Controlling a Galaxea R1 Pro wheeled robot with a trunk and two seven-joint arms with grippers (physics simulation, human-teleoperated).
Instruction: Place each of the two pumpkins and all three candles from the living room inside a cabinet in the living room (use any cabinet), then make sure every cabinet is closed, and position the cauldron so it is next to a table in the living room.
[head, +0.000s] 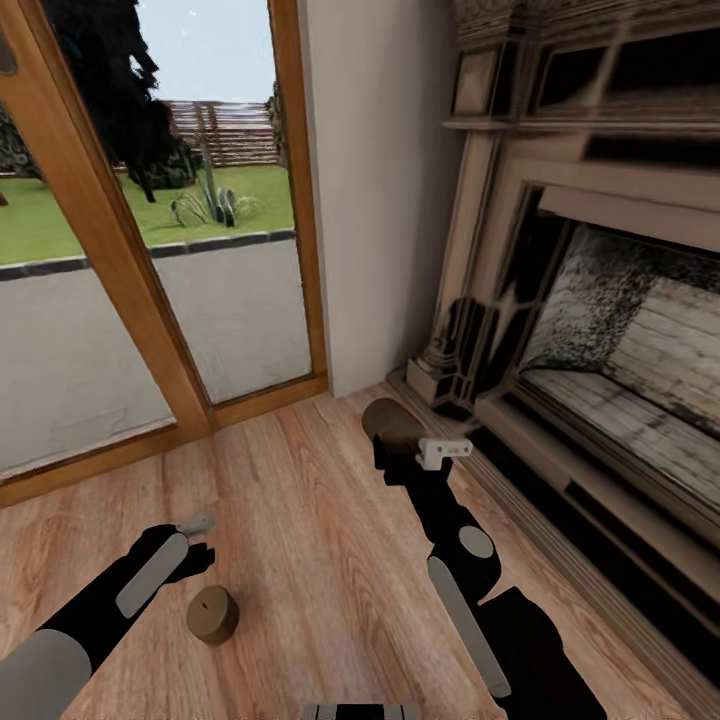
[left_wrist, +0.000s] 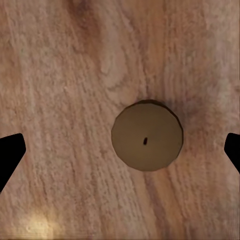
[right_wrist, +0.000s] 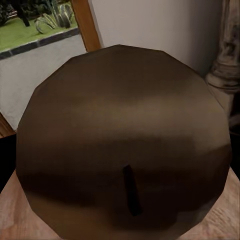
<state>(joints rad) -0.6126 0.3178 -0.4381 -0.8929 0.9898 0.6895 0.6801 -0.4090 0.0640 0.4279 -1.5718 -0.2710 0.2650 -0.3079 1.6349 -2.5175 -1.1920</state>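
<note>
A tan candle stands upright on the wood floor just in front of my left gripper. In the left wrist view that candle's round top with its wick lies on the floor between the wide-apart dark fingertips, so the left gripper is open and hovers above it. My right gripper is shut on a second candle, held up off the floor near the fireplace corner. That held candle's flat top sits very close to the right wrist camera.
A carved stone fireplace runs along the right, its hearth step close to my right arm. A wood-framed glass door to the garden is at the left, with a plain wall between. Wood floor lies between the arms.
</note>
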